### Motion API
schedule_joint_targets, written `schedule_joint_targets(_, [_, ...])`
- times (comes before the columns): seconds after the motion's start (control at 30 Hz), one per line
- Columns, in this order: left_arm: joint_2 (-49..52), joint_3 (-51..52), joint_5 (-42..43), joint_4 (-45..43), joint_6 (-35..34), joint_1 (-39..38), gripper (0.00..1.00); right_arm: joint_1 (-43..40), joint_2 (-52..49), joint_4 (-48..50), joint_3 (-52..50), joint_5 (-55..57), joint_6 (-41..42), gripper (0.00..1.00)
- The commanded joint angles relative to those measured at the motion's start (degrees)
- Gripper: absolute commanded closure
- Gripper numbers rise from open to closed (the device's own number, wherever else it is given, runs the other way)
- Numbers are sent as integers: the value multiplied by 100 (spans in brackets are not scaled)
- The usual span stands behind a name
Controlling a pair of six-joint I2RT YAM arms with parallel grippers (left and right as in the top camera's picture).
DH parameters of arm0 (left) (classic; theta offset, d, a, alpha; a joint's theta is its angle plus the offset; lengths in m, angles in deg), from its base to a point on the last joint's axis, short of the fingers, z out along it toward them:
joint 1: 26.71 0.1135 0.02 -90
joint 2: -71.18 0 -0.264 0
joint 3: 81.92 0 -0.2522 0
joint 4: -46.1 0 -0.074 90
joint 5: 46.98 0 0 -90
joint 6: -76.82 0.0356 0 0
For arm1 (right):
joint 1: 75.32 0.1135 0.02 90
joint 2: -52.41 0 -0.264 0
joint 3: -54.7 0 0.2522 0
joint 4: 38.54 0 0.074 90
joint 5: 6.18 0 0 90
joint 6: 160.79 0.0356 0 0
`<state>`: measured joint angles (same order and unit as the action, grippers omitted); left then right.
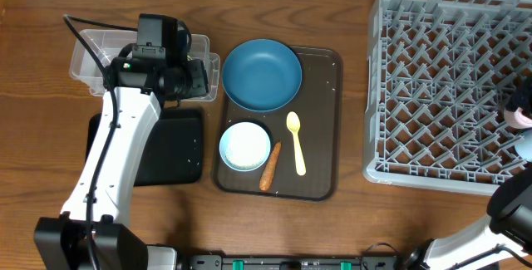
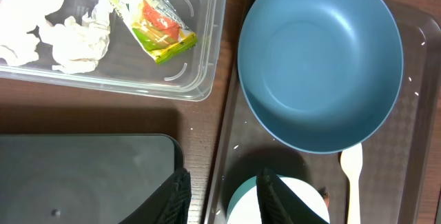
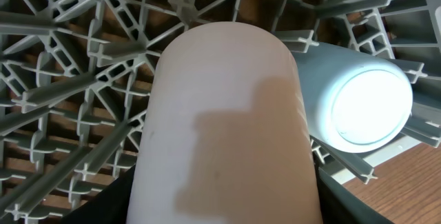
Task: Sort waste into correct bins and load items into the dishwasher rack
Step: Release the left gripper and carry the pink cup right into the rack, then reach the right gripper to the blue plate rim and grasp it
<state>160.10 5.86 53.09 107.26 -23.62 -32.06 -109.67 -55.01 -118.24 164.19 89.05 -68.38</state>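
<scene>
My left gripper (image 2: 224, 198) hangs open and empty over the gap between the black tray bin (image 2: 83, 176) and the white bowl (image 2: 296, 203). The clear tub bin (image 2: 200, 79) holds crumpled tissue (image 2: 76, 38) and a yellow-green wrapper (image 2: 155, 24). A blue plate (image 1: 262, 73), the bowl (image 1: 245, 145), a pale yellow spoon (image 1: 295, 141) and an orange carrot (image 1: 270, 166) lie on the brown serving tray (image 1: 320, 112). My right gripper (image 3: 224, 210) is shut on the pink cup (image 3: 224, 114) over the grey dishwasher rack (image 1: 453, 87). A light-blue cup (image 3: 358, 100) lies in the rack beside it.
The rack fills the table's right side, its pegs standing close around both cups. The left arm (image 1: 116, 145) reaches across the black tray to the clear tub (image 1: 87, 62). Bare wood lies between the brown tray and the rack.
</scene>
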Motion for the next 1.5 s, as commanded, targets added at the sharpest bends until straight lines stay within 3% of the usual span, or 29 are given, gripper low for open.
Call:
schedule_joint_targets(0.0, [-20,-52,-92,15,57,9,66,-72,-133,9,15,55,74,94])
schedule_joint_targets(0.07, [-20,-52,-92,15,57,9,66,-72,-177,2,15,52,74,92])
schedule_joint_targets(0.13, [-20,-52,-92,15,57,9,66,-72,-223,-11,15,35,74,80])
schedule_joint_targets(0.2, [-20,-52,-92,15,57,9,66,-72,-245,-28,9,35,74,39])
schedule_joint_targets(0.3, [-22,-52,-92,17,57,9,66,-72,-245,-17,0,35,74,1])
schedule_joint_targets(0.8, [-20,-52,-92,15,57,9,66,-72,-245,2,0,-339,22,1])
schedule_joint_targets(0.97, [-20,-52,-92,20,55,9,65,-52,-245,81,0,-1552,-9,1])
schedule_joint_targets(1.13, [-22,-52,-92,85,57,9,65,61,-243,155,0,-3362,-645,1])
schedule_joint_targets(1.47, [-20,-52,-92,168,57,9,64,1469,-240,837,2,-3759,-699,6])
